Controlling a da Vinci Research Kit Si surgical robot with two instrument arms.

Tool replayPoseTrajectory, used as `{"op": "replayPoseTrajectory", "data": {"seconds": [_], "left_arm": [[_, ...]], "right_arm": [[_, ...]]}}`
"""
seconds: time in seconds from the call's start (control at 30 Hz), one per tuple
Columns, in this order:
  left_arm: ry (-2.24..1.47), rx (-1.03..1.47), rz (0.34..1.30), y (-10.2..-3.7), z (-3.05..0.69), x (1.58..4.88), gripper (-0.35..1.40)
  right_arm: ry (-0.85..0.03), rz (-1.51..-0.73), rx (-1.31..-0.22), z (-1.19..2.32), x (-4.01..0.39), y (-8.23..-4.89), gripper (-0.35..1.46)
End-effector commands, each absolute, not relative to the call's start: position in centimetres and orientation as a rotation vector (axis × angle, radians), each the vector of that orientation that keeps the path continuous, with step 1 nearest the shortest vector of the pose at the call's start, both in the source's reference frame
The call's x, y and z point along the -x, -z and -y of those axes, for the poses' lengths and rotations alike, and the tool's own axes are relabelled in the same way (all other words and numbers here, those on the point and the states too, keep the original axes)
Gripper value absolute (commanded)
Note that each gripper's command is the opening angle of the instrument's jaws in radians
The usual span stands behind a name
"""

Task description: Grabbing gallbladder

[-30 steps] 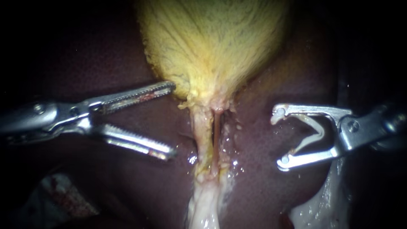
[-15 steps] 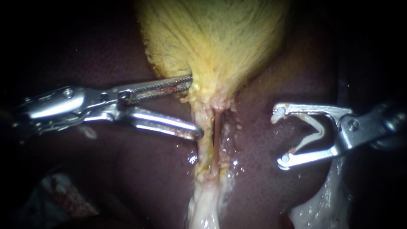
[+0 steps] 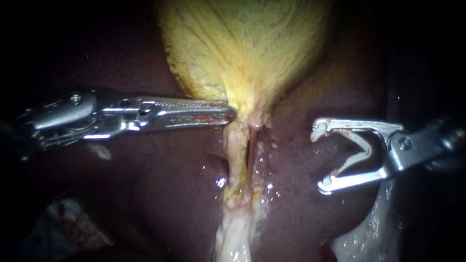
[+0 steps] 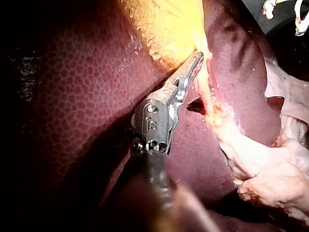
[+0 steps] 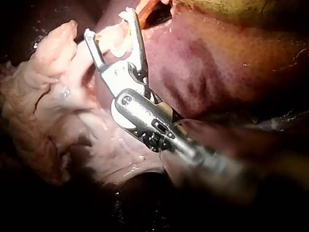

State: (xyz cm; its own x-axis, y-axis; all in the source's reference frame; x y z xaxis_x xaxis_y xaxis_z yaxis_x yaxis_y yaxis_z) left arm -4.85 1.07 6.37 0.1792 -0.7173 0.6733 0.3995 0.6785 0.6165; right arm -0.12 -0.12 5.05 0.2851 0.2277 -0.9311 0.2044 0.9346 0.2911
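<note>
Closed now, the left instrument [image 3: 228,114] has brought together the jaws that stood apart half a second ago, the upper one against the yellow edge and the lower one down by the tubes. It has also slid further in across the liver [image 3: 160,194]. The right instrument [image 3: 321,157] and the tissue around it have not shifted.

Nearest the endoscope, a lump of pale tissue [image 3: 235,237] lies on the liver's near edge. From it 2 tubes [image 3: 236,155] run side by side away over the dark liver surface, wet and glinting, up to the gallbladder [image 3: 247,48].

To the right of the tubes and clear of them, the right instrument's jaws stand wide apart with a white V-shaped clip [image 3: 359,140] seated between them, each leg ending at 1 jaw tip. The right wrist view shows the same instrument [image 5: 108,22] over pale tissue.

Level with the point where the tubes meet the gallbladder, the left instrument's jaws are pressed together on the gallbladder's narrow lower end, pinching its yellow fringe at the tips. The left wrist view shows the tips [image 4: 197,57] at that same lower margin of the gallbladder [image 4: 169,24].

Beyond the jaws the gallbladder widens and lies on the far part of the liver.
</note>
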Motion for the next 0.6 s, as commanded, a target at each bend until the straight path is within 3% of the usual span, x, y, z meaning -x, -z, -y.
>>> {"op": "replayPoseTrajectory", "data": {"seconds": [0.03,0.6], "left_arm": [[0.813,-0.341,1.134,-6.37,-1.08,4.84,-0.35],[0.824,-0.346,1.126,-6.37,-1.05,4.82,-0.35]], "right_arm": [[-0.016,-1.291,-0.39,0.12,0.11,-5.06,0.6],[-0.016,-1.291,-0.389,0.12,0.11,-5.08,0.6]]}}
